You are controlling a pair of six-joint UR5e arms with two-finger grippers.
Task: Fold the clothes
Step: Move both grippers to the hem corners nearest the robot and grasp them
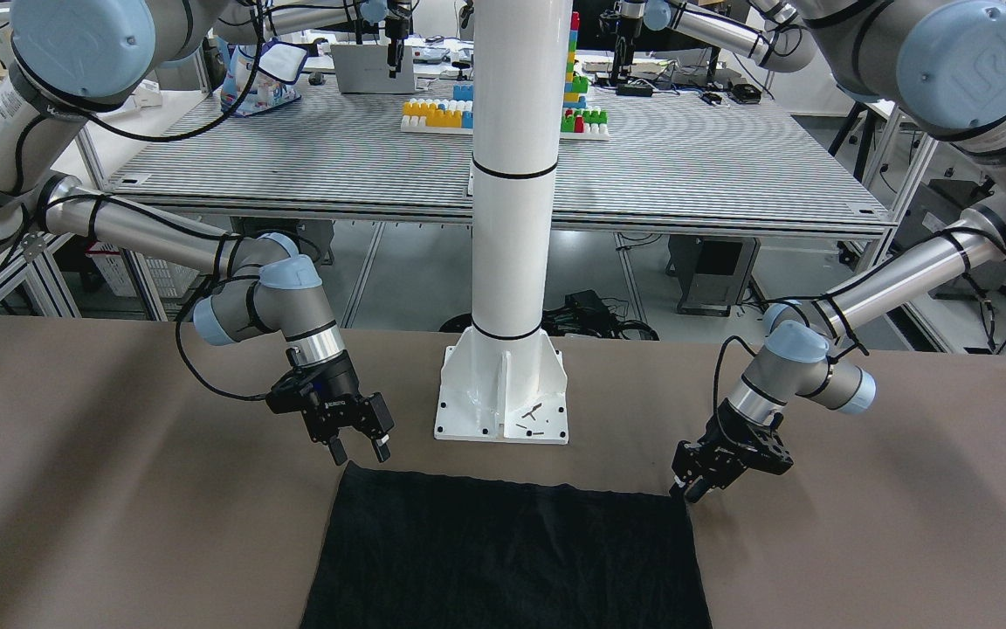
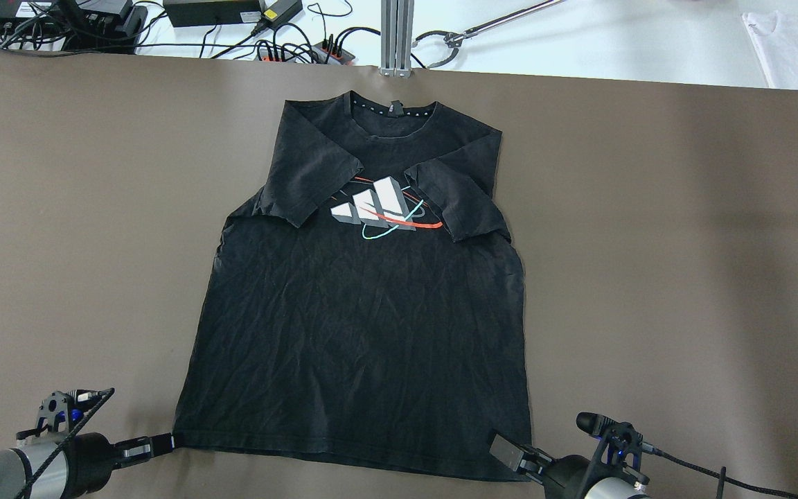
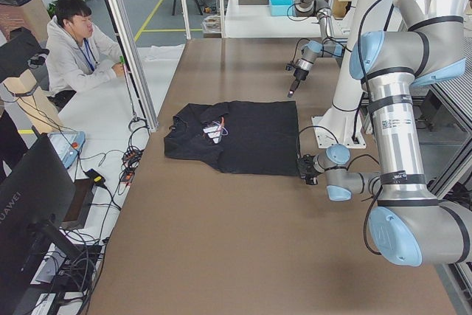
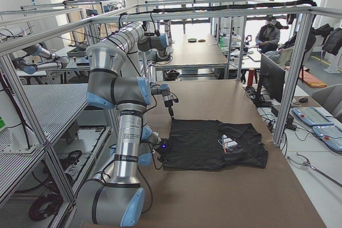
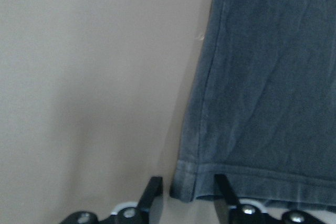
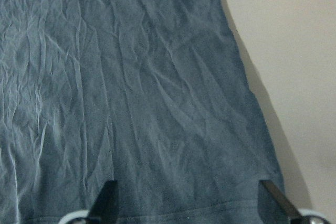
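A black T-shirt [image 2: 364, 312] with a white, red and teal print lies flat on the brown table [image 2: 683, 242], both sleeves folded in over the chest. My left gripper [image 2: 163, 441] sits low at the shirt's near left hem corner. In the left wrist view [image 5: 186, 187] its fingers stand narrowly apart on either side of that corner, and the cloth between them lies flat. My right gripper [image 2: 510, 452] is wide open over the near right hem corner. In the right wrist view [image 6: 189, 198] the shirt [image 6: 157, 103] fills the space between its fingers.
The robot's white pillar base [image 1: 503, 393] stands just behind the hem. Cables and power bricks [image 2: 233, 14] and a white garment [image 2: 794, 41] lie beyond the far table edge. An operator [image 3: 74, 49] sits at the far side. Bare brown table flanks the shirt.
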